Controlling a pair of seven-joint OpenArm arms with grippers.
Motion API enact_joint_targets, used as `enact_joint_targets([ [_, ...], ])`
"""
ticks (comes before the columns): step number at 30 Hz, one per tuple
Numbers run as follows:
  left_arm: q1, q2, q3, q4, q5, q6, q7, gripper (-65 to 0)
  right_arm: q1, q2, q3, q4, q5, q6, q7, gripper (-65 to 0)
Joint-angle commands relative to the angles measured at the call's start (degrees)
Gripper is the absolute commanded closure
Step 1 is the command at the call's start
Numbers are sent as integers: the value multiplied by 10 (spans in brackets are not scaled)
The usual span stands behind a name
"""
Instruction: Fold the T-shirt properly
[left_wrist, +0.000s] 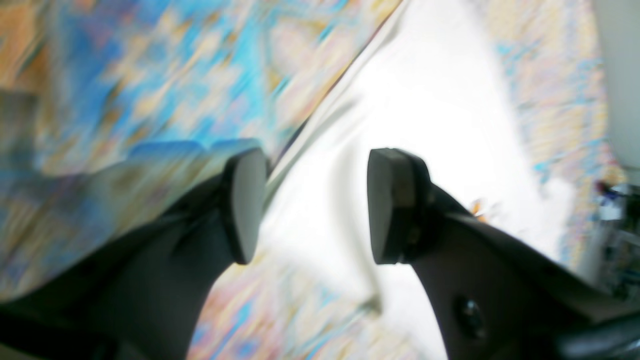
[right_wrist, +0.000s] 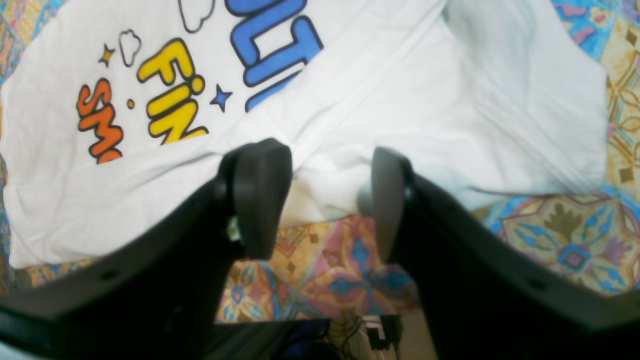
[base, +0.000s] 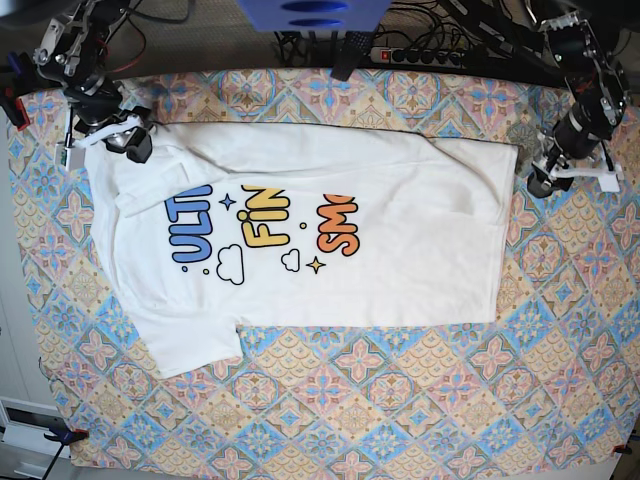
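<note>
The white T-shirt (base: 400, 260) lies flat on the table with its print up, neck to the left and hem to the right. One sleeve (base: 190, 345) sticks out at the near left. My right gripper (base: 125, 140) hovers over the shirt's far-left corner. In the right wrist view it (right_wrist: 325, 200) is open, its fingers astride the edge of the white cloth (right_wrist: 400, 90) and holding nothing. My left gripper (base: 542, 182) hangs just beyond the hem's far-right corner. It (left_wrist: 315, 205) is open and empty, with blurred white cloth (left_wrist: 425, 100) beyond it.
A colourful patterned cloth (base: 400, 400) covers the whole table. Along the back edge run a power strip and cables (base: 430, 55), with a blue object (base: 310, 15) at top centre. A clamp (base: 60, 435) sits at the near-left corner.
</note>
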Motion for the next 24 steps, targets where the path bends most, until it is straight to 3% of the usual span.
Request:
enact_joint_targets([
  [1,9,-8,11,15,-4,-1,-3,-323,-1,6,2,8,7,4,10,-285],
  [9,56,-9,23,16,-32,-1,-2,-323,0,6,2,8,6,4,9,-285],
  [18,27,6,28,-55,-30,-1,-3,-323,0,6,2,8,6,4,9,-285],
  [24,-5,5,88,-101,-29,-1,-25,-323,0,6,2,8,6,4,9,-285],
])
